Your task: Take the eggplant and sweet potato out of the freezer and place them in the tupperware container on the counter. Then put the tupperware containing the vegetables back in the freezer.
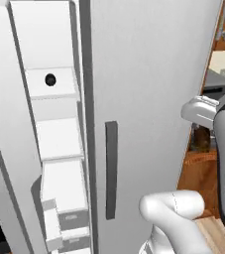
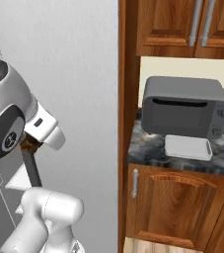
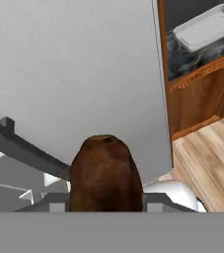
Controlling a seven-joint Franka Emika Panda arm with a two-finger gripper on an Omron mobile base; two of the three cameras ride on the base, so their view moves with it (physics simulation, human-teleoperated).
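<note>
sweet potato sits clamped in the hand, mid-carry; next it likely swings toward the tupperware container on the surface.

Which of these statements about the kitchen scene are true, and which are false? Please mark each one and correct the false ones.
1. The sweet potato is held between the gripper's fingers. True.
2. The eggplant lies in the tupperware container. False: it sits on a shelf in the open freezer.
3. The tupperware container stands on the counter in front of the grey toaster oven. True.
4. The tupperware container already holds a vegetable. False: in the hand view and the right base view nothing lies in it.
5. The freezer door is shut. False: it is open, and its white shelves show.
</note>
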